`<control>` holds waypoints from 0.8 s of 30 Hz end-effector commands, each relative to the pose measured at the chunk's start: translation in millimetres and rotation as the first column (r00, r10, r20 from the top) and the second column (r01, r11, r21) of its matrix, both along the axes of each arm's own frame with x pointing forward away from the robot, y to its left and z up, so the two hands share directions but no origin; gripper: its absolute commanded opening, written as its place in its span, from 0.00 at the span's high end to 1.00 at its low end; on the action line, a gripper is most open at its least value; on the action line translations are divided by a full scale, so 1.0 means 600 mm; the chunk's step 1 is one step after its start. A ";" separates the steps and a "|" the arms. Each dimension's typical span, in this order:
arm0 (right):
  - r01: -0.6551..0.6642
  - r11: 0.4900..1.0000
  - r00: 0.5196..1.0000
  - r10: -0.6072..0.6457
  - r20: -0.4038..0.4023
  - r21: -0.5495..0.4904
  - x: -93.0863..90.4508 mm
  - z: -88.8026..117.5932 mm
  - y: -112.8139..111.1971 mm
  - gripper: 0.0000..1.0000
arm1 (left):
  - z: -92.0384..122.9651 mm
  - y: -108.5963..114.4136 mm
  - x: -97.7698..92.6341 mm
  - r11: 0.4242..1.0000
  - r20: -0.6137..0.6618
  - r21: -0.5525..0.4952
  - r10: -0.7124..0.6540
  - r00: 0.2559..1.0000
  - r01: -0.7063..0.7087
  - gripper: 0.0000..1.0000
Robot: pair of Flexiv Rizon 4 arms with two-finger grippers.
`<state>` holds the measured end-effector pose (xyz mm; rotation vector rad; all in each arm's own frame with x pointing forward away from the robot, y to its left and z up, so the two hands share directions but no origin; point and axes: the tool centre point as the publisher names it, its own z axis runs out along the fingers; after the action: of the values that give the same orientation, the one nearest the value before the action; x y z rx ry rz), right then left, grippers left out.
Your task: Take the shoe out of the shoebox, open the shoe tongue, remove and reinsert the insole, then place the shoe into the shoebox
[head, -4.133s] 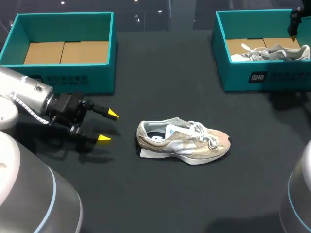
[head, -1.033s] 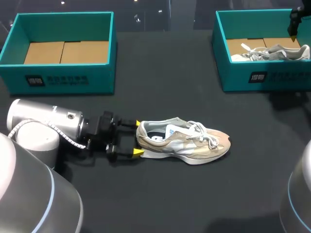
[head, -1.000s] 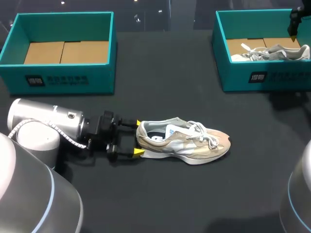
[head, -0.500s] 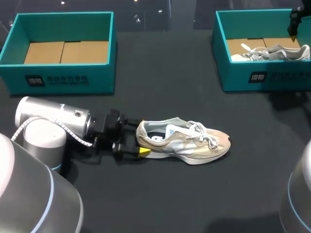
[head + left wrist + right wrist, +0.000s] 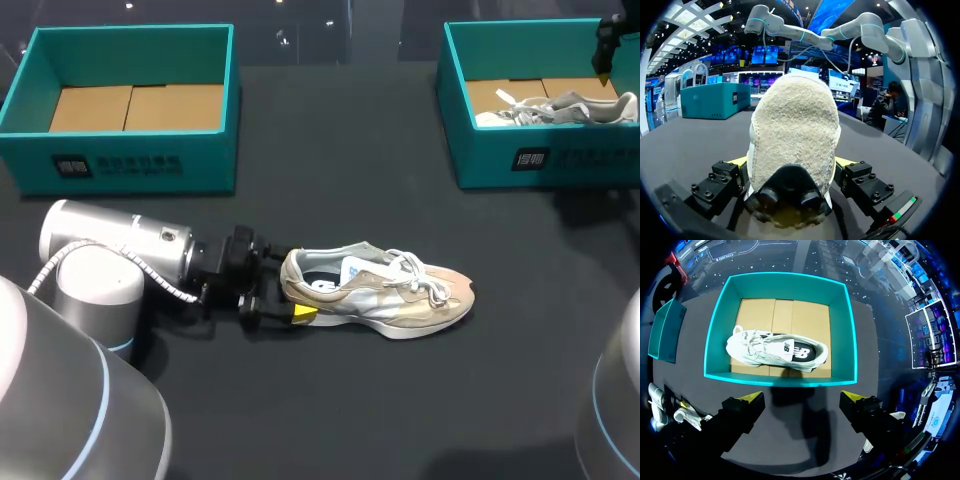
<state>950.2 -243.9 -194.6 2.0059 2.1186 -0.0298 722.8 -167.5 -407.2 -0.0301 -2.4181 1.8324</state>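
Note:
A beige and white shoe (image 5: pixel 385 290) lies on its sole in the middle of the black table, toe to the right. Its fuzzy heel (image 5: pixel 792 130) sits between the fingers of my left gripper (image 5: pixel 292 287), which is open, one yellow-tipped finger (image 5: pixel 735 167) on each side of the heel. My right gripper (image 5: pixel 801 397) hangs open high above the right teal shoebox (image 5: pixel 715 340), holding nothing. A second white shoe (image 5: pixel 775 351) lies inside that box.
An empty teal shoebox (image 5: pixel 130 160) with a cardboard floor stands at the back left. The right shoebox (image 5: pixel 540 160) with its shoe (image 5: pixel 560 108) stands at the back right, and part of my right arm (image 5: pixel 608 45) shows above it.
My left gripper has slid right along the table, so the shoe's heel now sits between its open fingers. The shoe and the right arm have not moved.

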 end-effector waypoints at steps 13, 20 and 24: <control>0.000 1.000 1.000 0.000 0.001 -0.001 -0.002 0.001 0.000 0.00 | -0.014 -0.016 -0.008 1.000 -0.001 0.013 -0.004 1.000 0.004 1.00; 0.000 1.000 1.000 0.000 0.001 -0.001 -0.002 0.001 0.000 0.00 | -0.014 -0.015 -0.008 1.000 0.003 0.011 -0.003 1.000 0.003 1.00; 0.000 1.000 1.000 0.000 0.001 -0.001 -0.002 0.001 0.000 0.00 | -0.015 -0.014 -0.008 1.000 0.001 0.007 -0.003 1.000 0.003 1.00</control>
<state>950.2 -243.9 -194.6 2.0059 2.1186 -0.0298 720.6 -172.9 -410.9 -0.0377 -2.4243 1.8213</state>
